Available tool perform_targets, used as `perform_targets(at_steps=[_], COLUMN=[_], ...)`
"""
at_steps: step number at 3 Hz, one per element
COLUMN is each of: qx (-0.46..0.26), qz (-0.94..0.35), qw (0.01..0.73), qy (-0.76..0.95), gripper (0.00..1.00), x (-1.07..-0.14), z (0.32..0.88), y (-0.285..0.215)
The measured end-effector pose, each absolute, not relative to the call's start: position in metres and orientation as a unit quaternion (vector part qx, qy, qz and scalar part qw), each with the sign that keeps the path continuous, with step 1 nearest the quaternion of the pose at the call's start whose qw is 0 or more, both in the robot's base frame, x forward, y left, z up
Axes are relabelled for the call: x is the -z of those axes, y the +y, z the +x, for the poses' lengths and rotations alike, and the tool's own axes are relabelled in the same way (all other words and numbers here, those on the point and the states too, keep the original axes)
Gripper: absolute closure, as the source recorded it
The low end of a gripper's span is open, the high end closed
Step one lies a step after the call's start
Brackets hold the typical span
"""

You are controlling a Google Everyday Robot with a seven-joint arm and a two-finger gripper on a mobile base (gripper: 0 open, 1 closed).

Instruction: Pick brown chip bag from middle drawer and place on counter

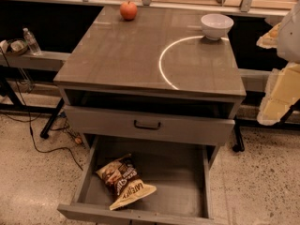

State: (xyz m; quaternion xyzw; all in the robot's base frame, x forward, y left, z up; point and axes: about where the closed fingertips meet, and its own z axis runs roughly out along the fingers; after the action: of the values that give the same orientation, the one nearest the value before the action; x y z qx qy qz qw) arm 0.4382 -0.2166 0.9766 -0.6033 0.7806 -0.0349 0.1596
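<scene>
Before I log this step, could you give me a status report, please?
Gripper at right edge, beside the counter, away from the drawer. Chip bag lying in open drawer, front left. Nothing on it; apple, bowl at counter's back.

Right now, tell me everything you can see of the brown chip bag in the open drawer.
The crinkled dark brown and cream-tan chip bag reads LATE JULY and shows a chip picture. It lies flat and askew on the plain floor of the pulled-out wide shallow grey drawer, front left, near the left wall; only the floor touches it. The gripper is at the view's right edge, beside the glossy grey-brown counter, well away.
</scene>
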Motion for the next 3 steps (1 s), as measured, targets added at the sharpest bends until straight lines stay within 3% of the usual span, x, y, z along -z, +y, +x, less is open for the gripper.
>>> perform_targets(at_steps=[1,3], qx=[0.035,-0.036], qz=[-0.603,-0.599], qw=[0.160,0.145], qy=[0.781,0.787], gripper=[0.00,0.00], x=[-0.977,-0.903], z=[0.438,0.430], y=[-0.217,-0.177])
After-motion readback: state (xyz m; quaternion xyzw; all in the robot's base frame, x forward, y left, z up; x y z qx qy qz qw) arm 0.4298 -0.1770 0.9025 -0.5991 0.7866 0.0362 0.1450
